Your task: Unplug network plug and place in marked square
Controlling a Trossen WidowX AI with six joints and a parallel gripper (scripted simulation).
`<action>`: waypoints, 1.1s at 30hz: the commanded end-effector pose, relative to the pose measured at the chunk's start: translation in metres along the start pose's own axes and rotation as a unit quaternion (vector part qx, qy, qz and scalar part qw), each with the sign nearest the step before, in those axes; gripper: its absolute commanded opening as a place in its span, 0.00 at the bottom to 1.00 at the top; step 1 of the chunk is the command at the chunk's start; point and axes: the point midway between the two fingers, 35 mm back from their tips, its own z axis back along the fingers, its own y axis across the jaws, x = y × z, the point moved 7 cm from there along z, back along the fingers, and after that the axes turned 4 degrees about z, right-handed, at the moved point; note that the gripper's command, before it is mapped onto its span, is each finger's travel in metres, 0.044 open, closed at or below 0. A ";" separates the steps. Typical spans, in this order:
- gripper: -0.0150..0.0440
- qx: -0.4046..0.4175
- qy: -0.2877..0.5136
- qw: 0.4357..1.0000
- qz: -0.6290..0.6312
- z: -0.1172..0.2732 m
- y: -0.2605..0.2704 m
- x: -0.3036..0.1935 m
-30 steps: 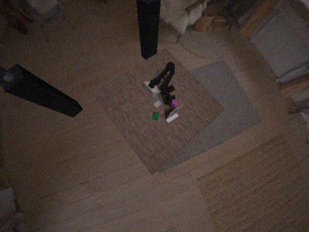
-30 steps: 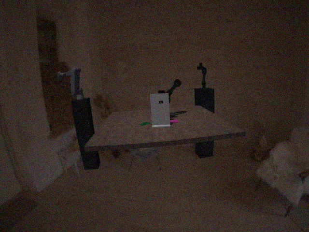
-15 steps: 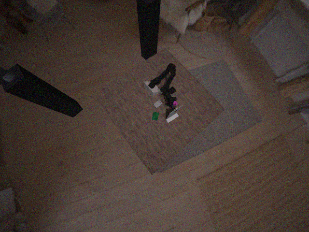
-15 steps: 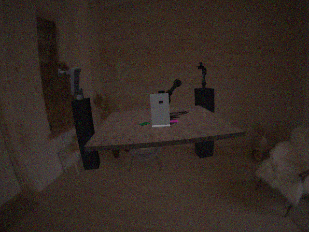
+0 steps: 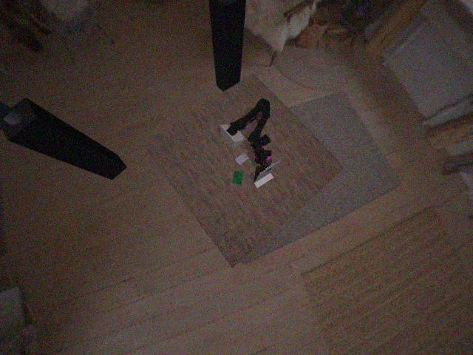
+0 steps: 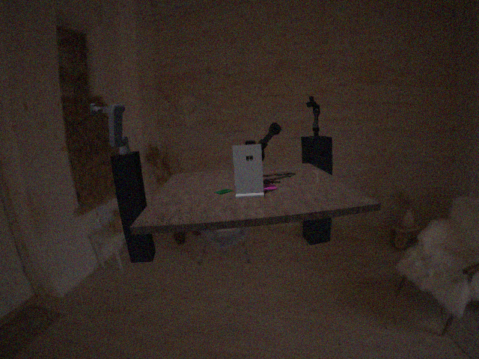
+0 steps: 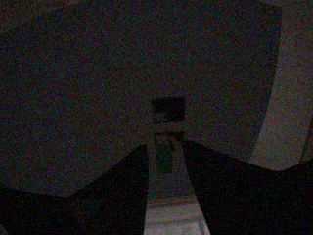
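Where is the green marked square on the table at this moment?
In the top view the green marked square lies flat on the table, just left of the upright panel and apart from it, below the small white patch.

Slim black jointed robot arm (image 5: 255, 121), matte finish, rounded elbow knuckle. White box-shaped base block (image 5: 232, 135). Small magenta patches near wrist. Black gripper (image 7: 168, 172): two broad dark tapering fingers. Cables, screws, markings too dim to tell.

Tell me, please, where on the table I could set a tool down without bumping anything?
There is the broad stretch of table between the upright panel and the edge opposite the arm, and the side beyond the green square. It is crowded along the line from the arm base to the gripper.
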 end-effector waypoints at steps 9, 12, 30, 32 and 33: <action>0.29 -0.001 0.001 1.000 -0.002 -0.001 0.000 0.001; 0.26 -0.001 0.001 1.000 -0.002 -0.001 0.000 0.001; 0.25 -0.001 0.001 1.000 -0.002 0.007 0.000 -0.001; 0.25 -0.001 0.001 1.000 -0.002 0.008 0.000 -0.001; 0.25 0.000 0.001 1.000 -0.002 0.009 0.000 -0.001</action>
